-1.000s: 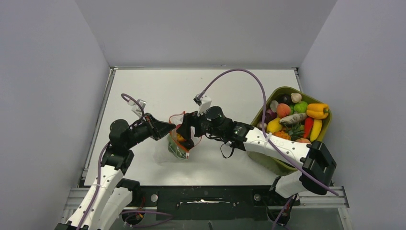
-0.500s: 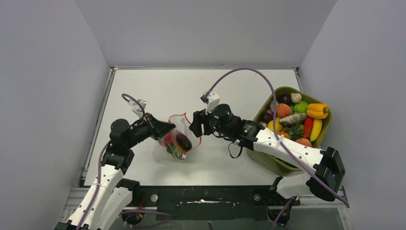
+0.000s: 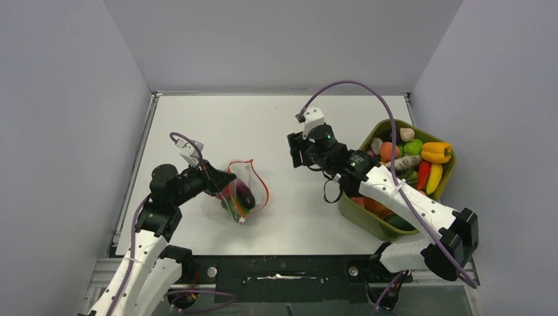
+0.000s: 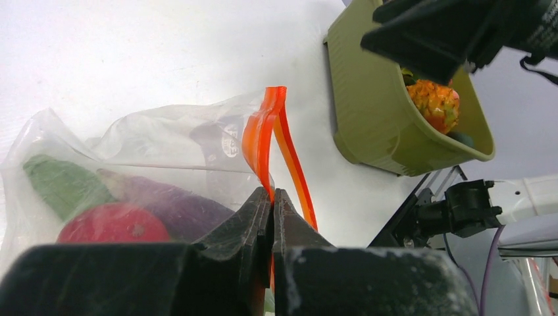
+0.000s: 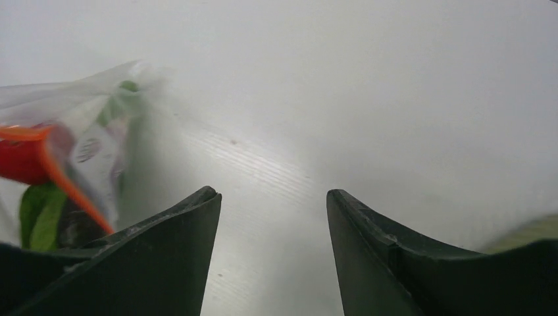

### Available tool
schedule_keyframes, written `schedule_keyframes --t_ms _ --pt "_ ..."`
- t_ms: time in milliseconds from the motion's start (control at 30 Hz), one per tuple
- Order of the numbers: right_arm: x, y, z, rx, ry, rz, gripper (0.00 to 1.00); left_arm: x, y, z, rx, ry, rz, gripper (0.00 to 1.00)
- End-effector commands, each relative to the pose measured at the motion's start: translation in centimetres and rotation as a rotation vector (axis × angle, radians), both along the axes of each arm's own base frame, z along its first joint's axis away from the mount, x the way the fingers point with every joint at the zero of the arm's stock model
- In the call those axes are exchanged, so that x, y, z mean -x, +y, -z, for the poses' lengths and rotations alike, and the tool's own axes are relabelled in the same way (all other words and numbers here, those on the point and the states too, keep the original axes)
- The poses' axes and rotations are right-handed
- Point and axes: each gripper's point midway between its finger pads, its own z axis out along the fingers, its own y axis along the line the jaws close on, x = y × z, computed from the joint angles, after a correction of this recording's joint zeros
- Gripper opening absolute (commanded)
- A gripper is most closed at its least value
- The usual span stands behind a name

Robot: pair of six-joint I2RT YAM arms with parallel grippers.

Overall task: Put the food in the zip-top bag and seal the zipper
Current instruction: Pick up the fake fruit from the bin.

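The clear zip-top bag [image 3: 238, 195] lies on the white table, left of centre, its mouth gaping. Its orange-red zipper [image 3: 255, 176] forms an open loop. Inside I see a dark purple eggplant [image 4: 164, 204], a red piece [image 4: 112, 224] and a green piece [image 4: 62, 184]. My left gripper [image 4: 272, 192] is shut on the near strip of the zipper [image 4: 263, 141]. My right gripper [image 5: 273, 194] is open and empty, hovering above bare table to the right of the bag [image 5: 72, 151], near the tub. More food [image 3: 421, 158] fills the olive-green tub [image 3: 368, 220].
The olive-green tub [image 4: 375, 118] stands at the table's right edge under my right arm. A purple cable [image 3: 349, 85] arcs above the right arm. Grey walls close in the table on three sides.
My right gripper has drawn back from the bag's mouth, up and to the right toward the tub. The purple eggplant now lies in the bag. The left gripper holds on, slightly lower.
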Motion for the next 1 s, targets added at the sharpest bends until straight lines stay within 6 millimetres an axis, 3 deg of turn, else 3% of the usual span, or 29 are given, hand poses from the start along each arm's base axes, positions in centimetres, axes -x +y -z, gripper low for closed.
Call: schedule_keyframes --t_ms 0,233,467,700,967 --pt "-2.7 -7.0 -3.3 0.090 -0.099 0.225 0.60 -0.1 0.2 -2.6 -0.015 -0.113 -0.001 0.00" --pt "-5.1 -15.0 -1.8 0.185 -0.064 0.427 0.60 0.1 -0.2 -2.6 -0.011 -0.114 0.029 0.00" --pt "-6.4 -21.7 -1.9 0.270 -0.059 0.618 0.61 0.1 -0.3 -2.6 -0.006 -0.116 0.034 0.00" --pt "-7.6 -25.5 -0.7 0.298 -0.020 0.699 0.61 0.1 -0.3 -2.5 -0.005 -0.114 0.037 0.00" --pt "-8.2 -29.4 2.4 0.369 0.066 0.778 0.69 0.1 -0.3 -2.4 -0.007 -0.111 0.035 0.00"
